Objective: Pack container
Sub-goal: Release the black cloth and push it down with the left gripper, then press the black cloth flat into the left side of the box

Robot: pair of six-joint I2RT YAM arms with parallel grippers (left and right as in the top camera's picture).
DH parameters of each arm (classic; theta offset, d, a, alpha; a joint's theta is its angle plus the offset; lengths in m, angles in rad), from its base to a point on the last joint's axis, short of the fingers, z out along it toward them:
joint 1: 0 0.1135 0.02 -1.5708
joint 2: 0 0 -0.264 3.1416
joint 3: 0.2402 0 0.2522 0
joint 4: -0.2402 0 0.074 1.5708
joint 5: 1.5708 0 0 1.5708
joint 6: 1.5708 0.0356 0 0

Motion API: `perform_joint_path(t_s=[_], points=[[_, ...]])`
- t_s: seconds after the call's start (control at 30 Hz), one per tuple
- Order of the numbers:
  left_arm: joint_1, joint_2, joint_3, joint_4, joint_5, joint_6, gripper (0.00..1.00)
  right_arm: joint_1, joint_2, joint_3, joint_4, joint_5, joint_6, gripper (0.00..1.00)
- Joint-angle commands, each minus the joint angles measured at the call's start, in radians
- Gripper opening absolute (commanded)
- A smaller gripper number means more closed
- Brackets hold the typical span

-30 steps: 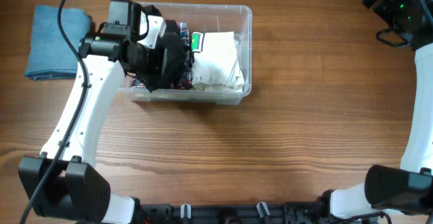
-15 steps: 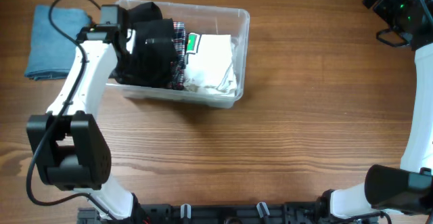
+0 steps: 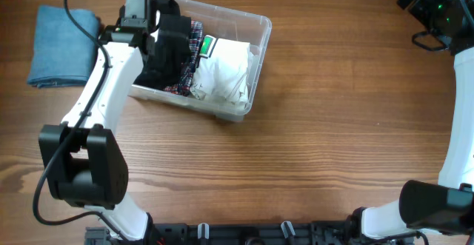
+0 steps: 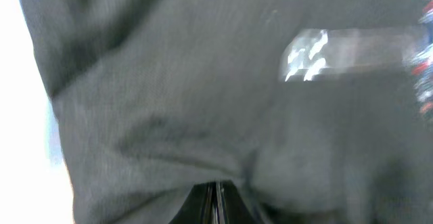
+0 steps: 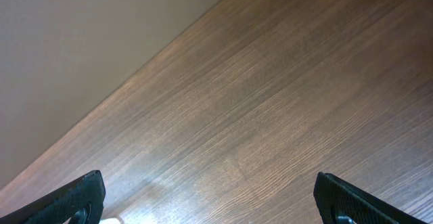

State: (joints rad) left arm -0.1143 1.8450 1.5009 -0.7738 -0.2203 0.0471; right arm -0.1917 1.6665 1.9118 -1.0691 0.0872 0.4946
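Overhead and wrist views of one moment in packing. The container lies askew near the far edge of the table, toward the far-left corner. It holds a white garment at its right end and a plaid garment beside it. A black garment lies over its left end. The left gripper reaches down into that left end. In the left wrist view dark cloth fills the frame, and the fingers appear pressed together on a pucker of it, though blur limits certainty. The grip probably serves to drag or tuck the black garment below the rim so that it lies flat. A folded blue cloth waits just left of the container, near the left edge, presumably next to go in. The right gripper hangs spread and empty over bare wood at the far-right corner, well clear of the work.
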Motion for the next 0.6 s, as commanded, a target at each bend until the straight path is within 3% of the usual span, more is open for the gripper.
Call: perform_joint_path(t_s=[0.0, 0.2, 0.57], points=[[-0.008, -0.032, 0.045, 0.079, -0.005, 0.002, 0.04, -0.002, 0.003, -0.003, 0.003, 0.010, 0.010, 1.00], [0.024, 0.006, 0.044, 0.211, 0.004, 0.002, 0.04, -0.002, 0.003, -0.003, 0.003, 0.010, 0.010, 1.00], [0.040, 0.279, 0.044, 0.171, 0.154, 0.000, 0.04, -0.002, 0.003, -0.003, 0.003, 0.010, 0.010, 1.00]])
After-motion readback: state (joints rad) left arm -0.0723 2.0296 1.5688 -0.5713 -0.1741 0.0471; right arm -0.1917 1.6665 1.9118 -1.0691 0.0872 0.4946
